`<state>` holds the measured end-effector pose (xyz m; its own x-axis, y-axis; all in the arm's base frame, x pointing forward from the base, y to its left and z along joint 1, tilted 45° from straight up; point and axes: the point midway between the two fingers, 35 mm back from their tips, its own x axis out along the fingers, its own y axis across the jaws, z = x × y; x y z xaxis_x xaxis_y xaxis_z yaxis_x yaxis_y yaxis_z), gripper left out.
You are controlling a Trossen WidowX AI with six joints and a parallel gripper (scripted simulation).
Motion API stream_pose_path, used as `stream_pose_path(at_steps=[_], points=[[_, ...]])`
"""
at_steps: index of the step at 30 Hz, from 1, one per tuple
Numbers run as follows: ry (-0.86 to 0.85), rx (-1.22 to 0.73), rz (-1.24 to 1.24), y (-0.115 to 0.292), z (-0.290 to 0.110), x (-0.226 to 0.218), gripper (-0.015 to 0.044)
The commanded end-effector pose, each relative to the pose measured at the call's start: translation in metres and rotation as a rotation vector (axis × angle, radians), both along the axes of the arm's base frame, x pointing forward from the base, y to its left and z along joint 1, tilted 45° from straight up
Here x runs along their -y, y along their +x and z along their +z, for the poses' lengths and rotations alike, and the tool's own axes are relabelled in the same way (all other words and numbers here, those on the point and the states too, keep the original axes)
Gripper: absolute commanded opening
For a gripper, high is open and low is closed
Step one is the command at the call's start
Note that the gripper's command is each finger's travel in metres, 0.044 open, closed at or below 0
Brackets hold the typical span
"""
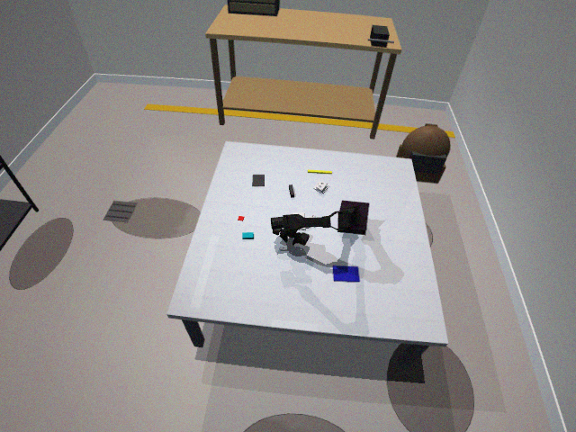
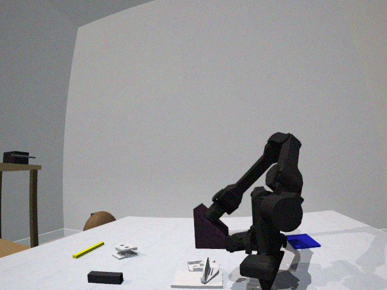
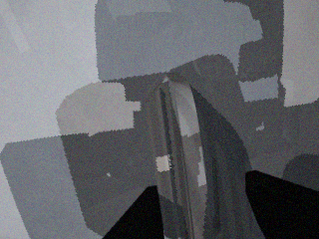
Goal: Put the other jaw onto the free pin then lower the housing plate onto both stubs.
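In the top view, the dark arm [image 1: 316,220] [image 2: 250,174] reaches left from a dark purple block [image 1: 360,209] [image 2: 207,237] right of centre, then bends down at the middle of the frame. Its gripper [image 1: 291,241] [image 2: 265,284] [image 3: 202,189] is small and dark there, and the fingertips are hard to make out. The arm covers most of the white base plate [image 2: 196,282], so how the parts on it lie cannot be read from above. A small white stacked piece [image 1: 320,187] [image 2: 124,252] lies above centre, and a blue plate [image 1: 346,274] [image 2: 303,240] lies below and right of centre.

In the exterior view, the arm rises at the right, folds over at a high elbow and comes down with the gripper low in the frame, its lower end cut off by the bottom edge. The base plate is at lower centre, bearing an upright pointed white part [image 2: 209,271] that partly hides a flatter one [image 2: 194,265] behind it. Whether gear teeth mesh is too small to tell.

In the wrist view, the dark fingers are partly closed on a thin, ridged grey piece [image 3: 191,149] standing on edge. Its lower end runs out of frame, and shadows blur its outline.
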<state>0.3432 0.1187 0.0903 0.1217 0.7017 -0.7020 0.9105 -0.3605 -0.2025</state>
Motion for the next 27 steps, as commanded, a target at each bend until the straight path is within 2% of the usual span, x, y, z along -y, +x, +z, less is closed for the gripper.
stream_pose_path(at_steps=[1, 8, 27], points=[[0.002, -0.002, 0.001, 0.000, 0.000, 0.000, 0.0134], [0.001, -0.002, 0.001, 0.000, 0.003, 0.003, 0.0134], [-0.005, -0.003, -0.002, -0.007, 0.046, 0.047, 0.0134]])
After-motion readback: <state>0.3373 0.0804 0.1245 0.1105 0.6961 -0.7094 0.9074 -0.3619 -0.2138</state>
